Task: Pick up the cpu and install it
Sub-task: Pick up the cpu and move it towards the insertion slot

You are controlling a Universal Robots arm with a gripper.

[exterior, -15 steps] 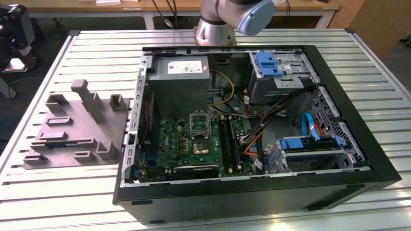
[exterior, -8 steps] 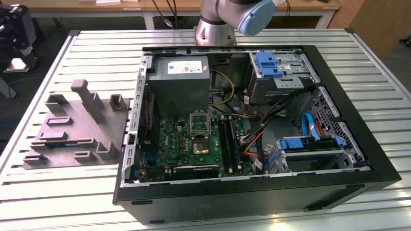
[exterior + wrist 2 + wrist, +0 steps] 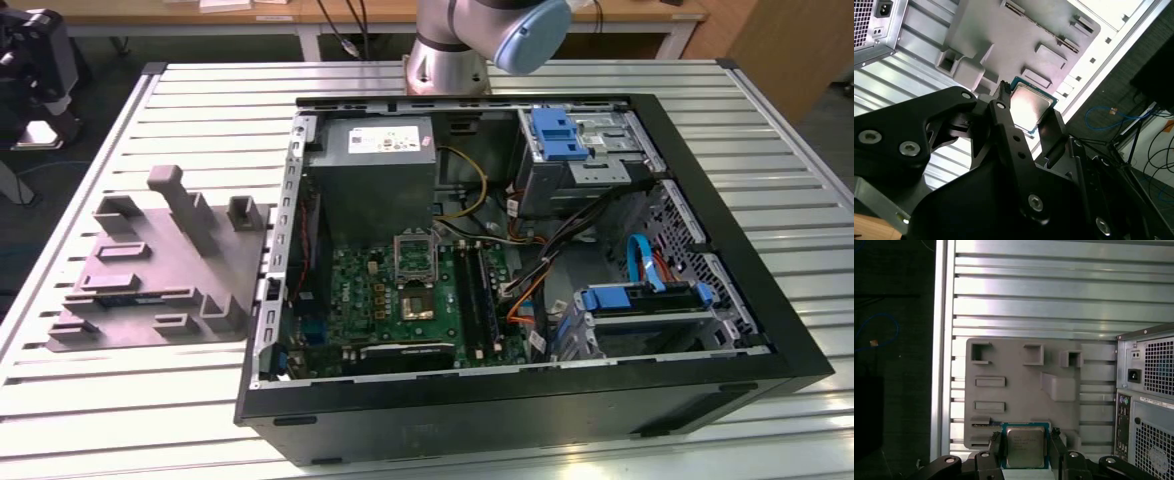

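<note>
Black gripper [image 3: 1029, 114] body sits up close in the second wrist view, its two fingers [image 3: 1003, 106] pinched on opposite edges of one cpu [image 3: 1030, 104], with one grey fixture tray [image 3: 1019, 40] beyond on the slatted table [image 3: 899, 80]. First wrist view: gripper [image 3: 1026, 452] clamped the same way, one cpu [image 3: 1026, 445] held in front of the tray's [image 3: 1019, 390] edge, one computer case [image 3: 1149, 400] beside it. Exterior view: one tray [image 3: 147, 270] at 9 o'clock of the one open case [image 3: 534, 400], one arm [image 3: 467, 35] at its 12 o'clock.

Bright even light, with glare on the slatted table [image 3: 904, 80] and cpu [image 3: 1029, 107]
</note>
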